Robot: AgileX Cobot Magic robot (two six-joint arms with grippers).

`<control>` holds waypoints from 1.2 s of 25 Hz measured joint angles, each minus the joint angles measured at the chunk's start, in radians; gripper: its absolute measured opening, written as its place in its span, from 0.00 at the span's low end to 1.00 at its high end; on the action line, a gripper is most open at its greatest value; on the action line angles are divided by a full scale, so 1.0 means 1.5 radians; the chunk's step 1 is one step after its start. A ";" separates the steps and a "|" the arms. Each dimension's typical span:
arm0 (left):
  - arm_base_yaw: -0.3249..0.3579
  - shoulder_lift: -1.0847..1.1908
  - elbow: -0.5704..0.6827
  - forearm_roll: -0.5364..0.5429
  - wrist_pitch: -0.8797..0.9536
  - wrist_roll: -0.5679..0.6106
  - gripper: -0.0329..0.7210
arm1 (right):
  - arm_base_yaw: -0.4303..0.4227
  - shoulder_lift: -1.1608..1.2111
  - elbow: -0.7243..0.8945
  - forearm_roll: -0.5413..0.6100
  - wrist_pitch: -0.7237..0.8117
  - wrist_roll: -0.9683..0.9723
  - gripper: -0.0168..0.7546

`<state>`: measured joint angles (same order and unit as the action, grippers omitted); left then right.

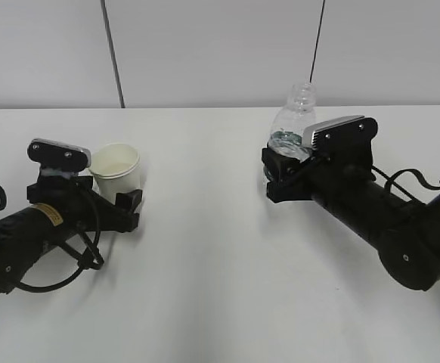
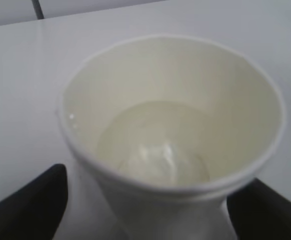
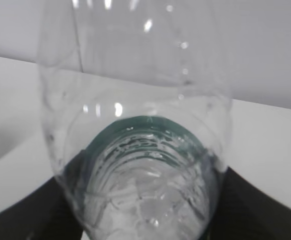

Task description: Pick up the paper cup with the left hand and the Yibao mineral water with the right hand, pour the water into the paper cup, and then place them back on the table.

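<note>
The paper cup (image 1: 116,170) stands upright on the white table (image 1: 220,302) between the fingers of my left gripper (image 1: 118,198). In the left wrist view the cup (image 2: 170,130) fills the frame and holds a little water. The left finger (image 2: 30,202) stands apart from the cup wall, and the right finger (image 2: 268,210) is next to it, so the jaws are open. My right gripper (image 1: 284,174) is shut on the Yibao mineral water (image 1: 294,121), which is upright and capless. Its fingers (image 3: 255,205) press on the bottle (image 3: 140,150), which is partly filled with water.
A grey wall with two dark vertical lines (image 1: 113,53) runs behind the table's far edge. Black cables (image 1: 69,265) loop beside the left arm. A stretch of bare table lies between the two arms.
</note>
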<state>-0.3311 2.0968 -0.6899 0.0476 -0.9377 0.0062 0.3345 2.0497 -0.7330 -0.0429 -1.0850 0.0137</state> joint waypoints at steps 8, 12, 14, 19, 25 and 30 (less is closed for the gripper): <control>0.000 -0.014 0.114 -0.006 -0.113 0.001 0.83 | 0.000 0.000 -0.044 0.005 0.032 -0.009 0.62; -0.002 -0.071 0.170 -0.016 -0.130 0.001 0.83 | 0.000 0.006 -0.073 0.009 0.054 -0.021 0.62; -0.009 -0.124 0.195 -0.032 -0.126 0.001 0.83 | 0.000 0.022 -0.089 0.011 0.054 -0.024 0.62; -0.033 -0.276 0.212 -0.075 0.005 0.001 0.82 | 0.000 0.066 -0.114 0.019 0.061 -0.027 0.62; -0.033 -0.431 0.215 -0.080 0.111 0.001 0.82 | 0.000 0.102 -0.143 0.029 0.061 -0.027 0.62; -0.033 -0.493 0.207 -0.080 0.193 0.001 0.80 | 0.000 0.121 -0.146 0.035 0.063 -0.028 0.62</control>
<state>-0.3804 1.3572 -0.3790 -0.0720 -0.6485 0.0073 0.3345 2.2318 -0.9525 0.0100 -0.9902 -0.0284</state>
